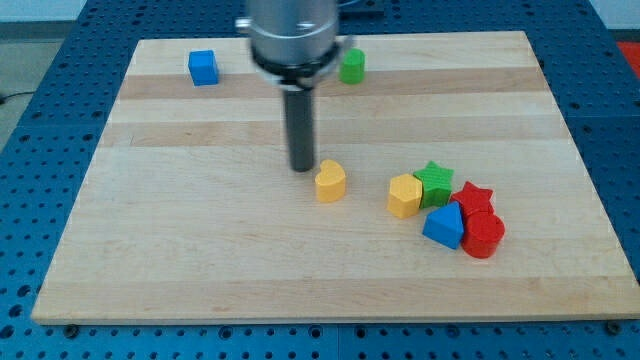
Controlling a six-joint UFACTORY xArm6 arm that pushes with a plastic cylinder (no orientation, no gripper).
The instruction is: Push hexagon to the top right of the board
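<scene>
Wooden board (pixel 200 250), blue cube (pixel 203 67), green cylinder (pixel 351 66), yellow heart (pixel 330 182), five-block cluster (pixel 450 208)

One camera looks down obliquely from beyond the wooden board's (pixel 200 250) bottom edge, framing nearly all of it.

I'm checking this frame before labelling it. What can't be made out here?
- My tip: whether it touches the yellow heart block beside it; too close to tell.
- Green block at the view's top: partly hidden by the arm, shape unclear.
- Red block: shape unclear, overlapped by the blue triangle block.
- Arm above the rod: cut off by the top edge, blurred.
</scene>
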